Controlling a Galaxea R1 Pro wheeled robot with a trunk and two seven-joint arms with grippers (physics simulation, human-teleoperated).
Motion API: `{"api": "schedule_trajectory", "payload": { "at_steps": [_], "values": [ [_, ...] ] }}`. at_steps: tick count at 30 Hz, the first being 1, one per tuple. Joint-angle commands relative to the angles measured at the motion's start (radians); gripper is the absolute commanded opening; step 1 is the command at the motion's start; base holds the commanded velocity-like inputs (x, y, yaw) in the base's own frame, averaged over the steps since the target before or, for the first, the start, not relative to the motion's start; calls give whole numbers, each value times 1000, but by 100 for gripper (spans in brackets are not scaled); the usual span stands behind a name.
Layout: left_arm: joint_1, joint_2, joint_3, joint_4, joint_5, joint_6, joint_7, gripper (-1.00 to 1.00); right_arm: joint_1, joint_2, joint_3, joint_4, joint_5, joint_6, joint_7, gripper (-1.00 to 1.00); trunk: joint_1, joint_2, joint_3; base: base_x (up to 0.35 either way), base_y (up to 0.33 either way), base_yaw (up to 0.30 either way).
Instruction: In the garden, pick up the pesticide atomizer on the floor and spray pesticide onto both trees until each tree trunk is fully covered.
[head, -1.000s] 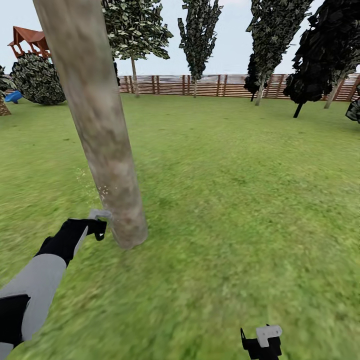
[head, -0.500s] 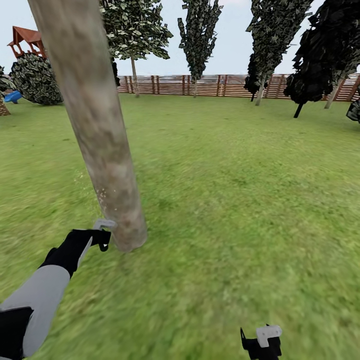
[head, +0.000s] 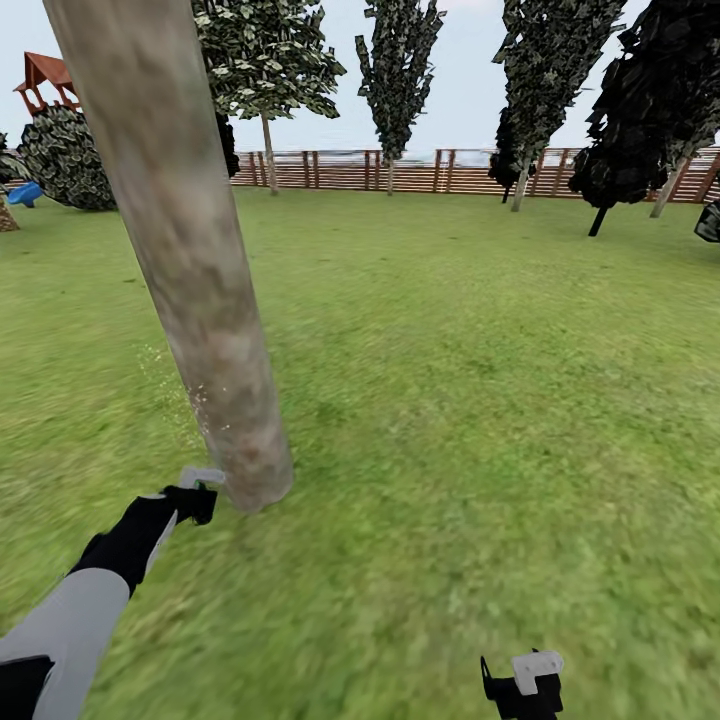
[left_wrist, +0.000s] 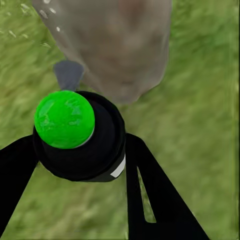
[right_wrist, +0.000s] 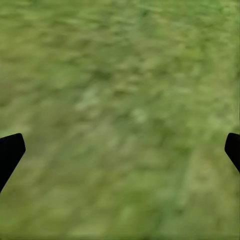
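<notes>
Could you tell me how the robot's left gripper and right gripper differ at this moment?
The left gripper is shut on the pesticide atomizer, whose green top shows between its jaws; the right gripper is open and holds nothing. The left one sits beside the base of the tree trunk; the right hangs over bare grass, apart from the trunk. Both have black jaws.

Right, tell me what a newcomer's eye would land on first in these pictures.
First, the thick grey-brown tree trunk leaning up the head view's left side. Next, the left gripper at the trunk's base, holding the pesticide atomizer, whose bright green cap stands out in the left wrist view, close to the bark. Behind lies a broad lawn, closed off by a brown slatted fence.
</notes>
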Motion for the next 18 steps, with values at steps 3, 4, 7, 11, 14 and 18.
{"api": "schedule_trajectory", "payload": {
  "at_steps": [3,4,7,11,14,18],
  "values": [
    [2,-25,1,1,1,-17,1,-100,0,0,0,0,0,0,0,100,0,0,0,0,0,0],
    [3,-37,2,2,0,-20,1,-100,0,0,0,0,0,0,0,100,0,0,0,0,0,0],
    [3,-37,14,20,-2,-24,1,-100,0,0,0,0,0,0,0,100,0,0,0,0,0,0],
    [59,-20,27,47,-4,-32,1,-100,0,0,0,0,0,0,0,100,0,0,0,1,0,0],
    [66,-19,28,51,-4,-73,1,-100,0,0,0,0,0,0,0,100,0,0,0,142,10,0],
    [68,-22,29,65,-1,-99,2,-100,0,0,0,0,-1,0,0,100,0,0,0,306,70,0]
  ]
}}
